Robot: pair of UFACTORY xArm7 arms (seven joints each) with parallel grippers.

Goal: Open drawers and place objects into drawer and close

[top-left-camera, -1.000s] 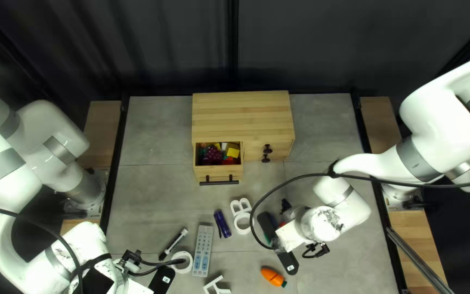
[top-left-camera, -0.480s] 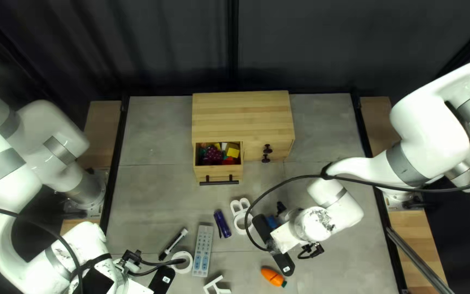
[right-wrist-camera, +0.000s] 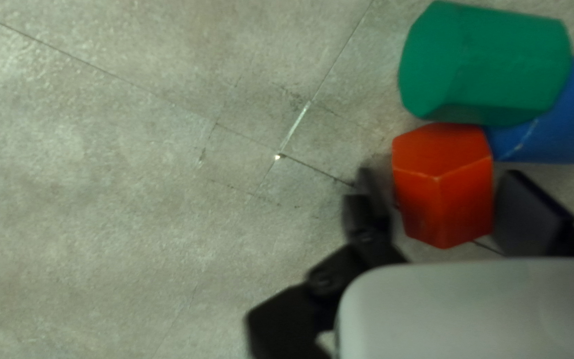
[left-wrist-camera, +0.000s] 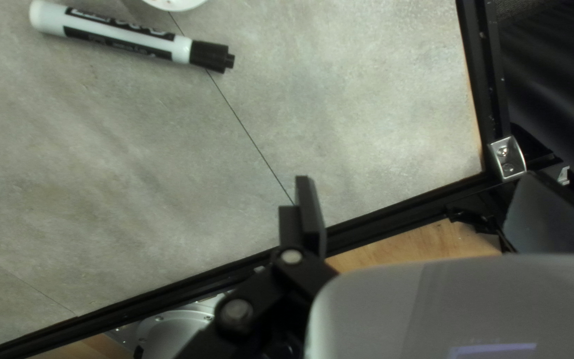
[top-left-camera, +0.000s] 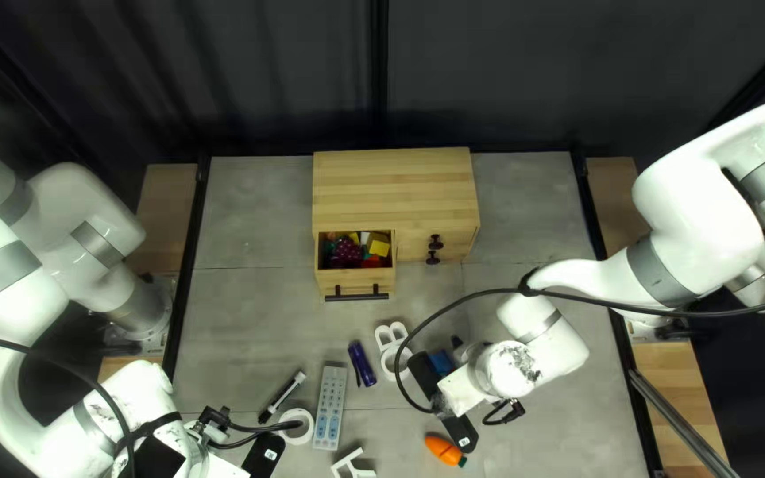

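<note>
My right gripper is low over the table's near part. In the right wrist view a red block lies between the fingers of that open gripper, with a narrow gap at the fingertips. A green block and a blue block lie together just ahead of it. The wooden cabinet has its left drawer pulled out, holding purple grapes, a yellow block and red pieces. My left gripper, open and empty in its wrist view, hangs at the near left.
A black-and-white marker lies ahead of my left gripper. Near the middle are a grey remote, a purple flashlight, a white tape roll and a white letter B. A toy carrot sits below my right gripper.
My right arm has shifted a little to the left in the top left view, uncovering more of the blue block. The left arm and the drawer have stayed put.
</note>
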